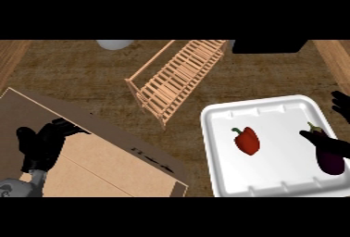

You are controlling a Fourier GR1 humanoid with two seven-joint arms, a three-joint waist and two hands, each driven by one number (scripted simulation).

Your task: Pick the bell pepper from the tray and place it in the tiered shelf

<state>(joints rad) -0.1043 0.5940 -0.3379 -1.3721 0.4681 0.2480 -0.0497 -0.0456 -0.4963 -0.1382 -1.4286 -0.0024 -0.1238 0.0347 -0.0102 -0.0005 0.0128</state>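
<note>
You're seeing the bell pepper [246,140] lying in the white tray [226,115] beside an eggplant [328,156]. Left hand [40,146] resting, fingers relaxed, over the cardboard box [103,162]. Right hand [340,105] at the right edge, its fingers reaching in over the eggplant. Tiered shelf [179,74] lying tilted behind the tray.

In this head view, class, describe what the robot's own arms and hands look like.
The left hand is black with jointed, blocky fingers, mounted on a grey, rounded forearm with dark mottled markings. Of the right hand, only black fingers show at the view's right edge; its forearm is out of view. No cables show.

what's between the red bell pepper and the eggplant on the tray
In the head view, bare white tray floor and the right hand's black fingertips separate the bell pepper from the eggplant.
</note>
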